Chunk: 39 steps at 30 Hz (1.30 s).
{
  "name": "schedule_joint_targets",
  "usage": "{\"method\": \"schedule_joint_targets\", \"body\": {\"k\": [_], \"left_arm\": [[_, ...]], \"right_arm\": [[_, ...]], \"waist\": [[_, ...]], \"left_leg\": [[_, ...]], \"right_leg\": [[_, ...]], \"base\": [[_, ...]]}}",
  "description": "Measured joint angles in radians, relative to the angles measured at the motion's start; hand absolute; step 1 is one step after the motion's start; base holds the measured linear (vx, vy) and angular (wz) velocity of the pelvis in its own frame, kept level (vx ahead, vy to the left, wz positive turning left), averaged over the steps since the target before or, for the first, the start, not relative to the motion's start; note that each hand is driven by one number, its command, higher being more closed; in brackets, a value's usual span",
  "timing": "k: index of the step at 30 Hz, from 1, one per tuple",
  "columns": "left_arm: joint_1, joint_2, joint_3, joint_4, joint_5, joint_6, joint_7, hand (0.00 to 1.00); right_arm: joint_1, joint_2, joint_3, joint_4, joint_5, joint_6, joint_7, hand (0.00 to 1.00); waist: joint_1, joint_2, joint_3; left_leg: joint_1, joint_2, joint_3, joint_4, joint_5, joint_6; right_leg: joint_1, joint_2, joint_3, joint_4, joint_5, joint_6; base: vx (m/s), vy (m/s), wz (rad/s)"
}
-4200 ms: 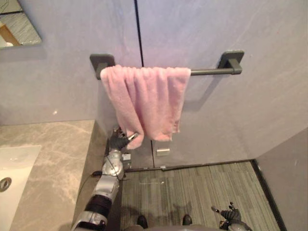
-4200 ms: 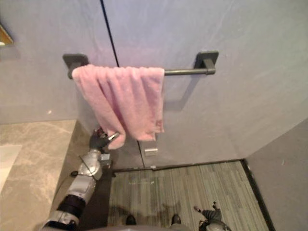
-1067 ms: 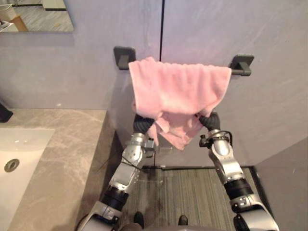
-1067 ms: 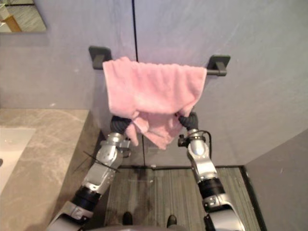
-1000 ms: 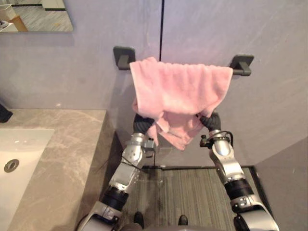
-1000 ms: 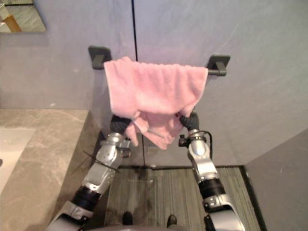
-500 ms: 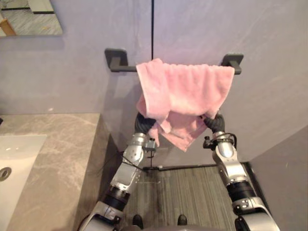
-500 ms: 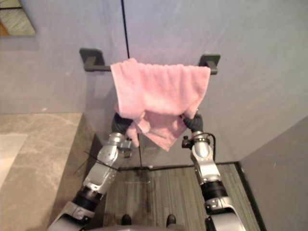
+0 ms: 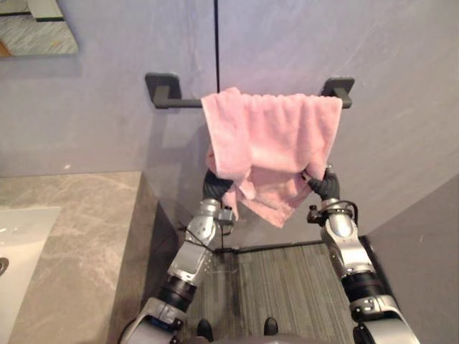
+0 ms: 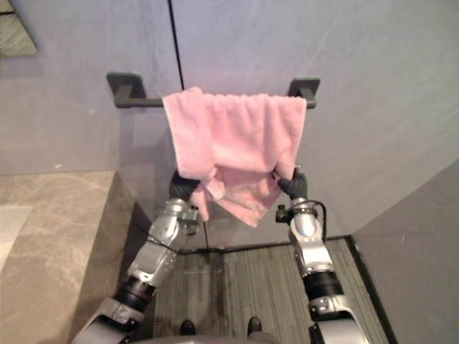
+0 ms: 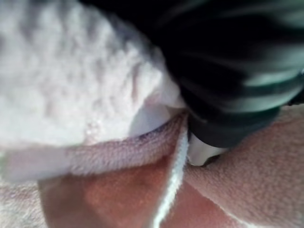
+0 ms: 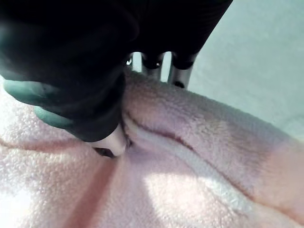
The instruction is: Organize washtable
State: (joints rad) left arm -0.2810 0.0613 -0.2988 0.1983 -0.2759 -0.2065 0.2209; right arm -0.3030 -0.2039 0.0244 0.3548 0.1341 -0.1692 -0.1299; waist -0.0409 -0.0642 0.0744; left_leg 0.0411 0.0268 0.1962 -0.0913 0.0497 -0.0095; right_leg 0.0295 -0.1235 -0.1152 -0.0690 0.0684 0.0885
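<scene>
Gripping the pink towel [image 9: 272, 143] at both lower edges: left hand [image 9: 215, 185] under the bunched left side, right hand [image 9: 324, 185] at the right side. Pinching cloth on each side, thumb in front, fingers [image 12: 180, 71] behind. Draped over the dark rail [image 9: 188, 103] on the wall, toward its right end, off to the right of the stone worktop [image 9: 79, 229].

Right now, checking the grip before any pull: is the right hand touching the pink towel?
Touching. In the right wrist view the right hand pinches a fold of the pink towel, thumb on one side, fingers on the other.
</scene>
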Motion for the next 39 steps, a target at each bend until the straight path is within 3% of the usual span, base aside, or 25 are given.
{"method": "schedule_joint_targets", "body": {"k": [3,4,12,18,24,29,39], "left_arm": [[0.000,-0.001,0.001,0.002,0.000,0.000,0.002,1.00],[0.000,-0.001,0.003,0.006,0.000,0.000,0.003,0.00],[0.028,-0.010,0.068,0.011,0.000,0.002,0.022,0.00],[0.124,-0.019,0.077,0.029,-0.001,0.002,0.023,0.00],[0.224,-0.031,0.110,0.031,-0.010,0.003,0.018,0.00],[0.294,-0.029,0.115,0.132,-0.037,0.009,-0.012,0.00],[0.363,-0.021,0.153,0.447,-0.037,0.066,-0.072,0.00]], "right_arm": [[0.001,0.000,-0.012,0.021,-0.009,0.000,-0.002,0.00],[0.001,0.000,-0.015,0.021,-0.013,0.001,-0.002,0.00],[0.057,0.007,-0.026,0.026,-0.037,0.007,-0.021,0.00],[0.148,0.061,-0.093,0.025,-0.061,0.022,-0.044,0.00],[0.239,0.101,-0.129,0.027,-0.089,0.024,-0.046,0.00],[0.292,0.128,-0.147,0.126,-0.125,0.032,-0.045,0.00],[0.402,0.196,-0.202,0.406,-0.122,0.069,-0.045,0.00]], "waist": [[0.000,0.001,0.000],[0.001,0.001,0.001],[0.001,0.004,0.002],[0.001,0.008,0.002],[0.000,0.029,0.002],[0.002,0.034,0.001],[0.001,0.034,0.001]], "left_leg": [[0.000,0.000,0.000,0.000,0.000,0.000],[0.000,-0.001,0.000,0.000,0.000,0.000],[-0.001,-0.002,-0.003,0.000,0.000,0.000],[-0.001,-0.009,-0.010,0.000,0.001,0.000],[0.002,-0.009,-0.025,-0.001,0.001,-0.001],[0.003,-0.008,-0.036,-0.002,0.002,-0.003],[0.013,-0.008,-0.033,-0.004,0.002,-0.003]], "right_leg": [[0.000,0.000,0.000,0.000,0.000,0.000],[0.000,0.000,0.000,0.000,0.000,0.000],[0.001,-0.001,-0.004,-0.001,0.000,0.001],[0.004,-0.001,-0.019,-0.002,-0.001,0.001],[0.013,-0.001,-0.035,-0.012,-0.001,0.001],[0.026,0.001,-0.049,-0.025,-0.001,0.001],[0.039,0.001,-0.051,-0.028,-0.001,0.002]], "base": [[0.00,0.000,0.00],[0.00,0.000,0.00],[0.00,0.000,0.00],[0.00,0.000,0.01],[-0.02,-0.016,0.08],[-0.01,-0.013,0.05],[-0.02,-0.006,-0.01]]}}
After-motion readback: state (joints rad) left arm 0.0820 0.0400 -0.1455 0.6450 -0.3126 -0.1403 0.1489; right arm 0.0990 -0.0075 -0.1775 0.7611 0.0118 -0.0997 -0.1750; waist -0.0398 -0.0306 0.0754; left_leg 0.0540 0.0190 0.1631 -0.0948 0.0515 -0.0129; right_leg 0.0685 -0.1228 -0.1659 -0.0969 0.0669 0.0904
